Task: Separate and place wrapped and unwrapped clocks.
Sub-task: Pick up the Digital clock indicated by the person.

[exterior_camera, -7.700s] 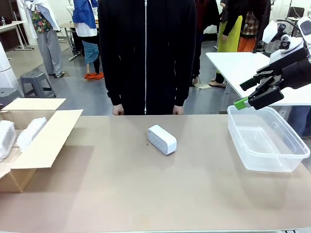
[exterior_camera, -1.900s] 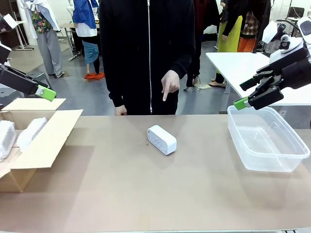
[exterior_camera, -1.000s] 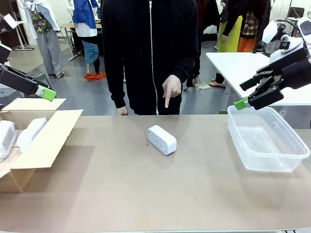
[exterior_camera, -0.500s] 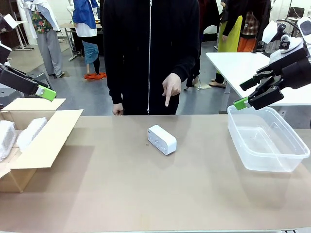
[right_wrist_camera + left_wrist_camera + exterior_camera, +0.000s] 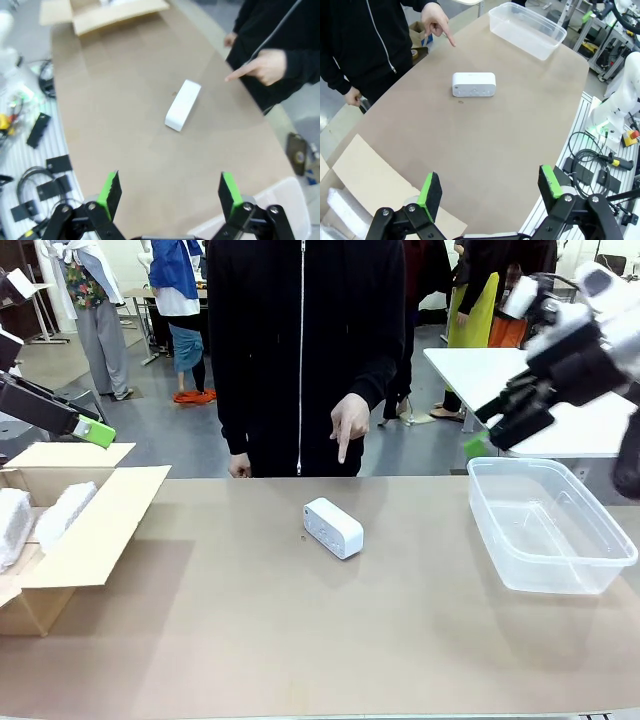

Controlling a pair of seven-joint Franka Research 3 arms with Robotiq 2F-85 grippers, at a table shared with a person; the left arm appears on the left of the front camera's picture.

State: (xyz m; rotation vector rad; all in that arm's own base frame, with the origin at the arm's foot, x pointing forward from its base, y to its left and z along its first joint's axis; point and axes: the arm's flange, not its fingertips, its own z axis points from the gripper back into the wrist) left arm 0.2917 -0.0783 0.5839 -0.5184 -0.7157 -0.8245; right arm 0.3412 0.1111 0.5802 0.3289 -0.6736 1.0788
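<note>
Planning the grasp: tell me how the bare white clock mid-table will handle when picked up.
The bare white clock looks rigid, so it should hold shape. Its glossy shell may slip between pads. Lying flat on a long side with rounded ends, it probably slides rather than rolls.

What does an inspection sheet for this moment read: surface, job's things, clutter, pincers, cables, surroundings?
Surface: brown table, one small dark speck beside the clock.
Job's things: bare white clock mid-table; two wrapped clocks in the cardboard box; clear plastic bin empty.
Clutter: nothing seen.
Pincers: left pincer open, empty, above the box; right pincer open, empty, raised near the bin.
Cables: black cables beside the table.
Surroundings: person's hand pointing down towards the clock.
</note>
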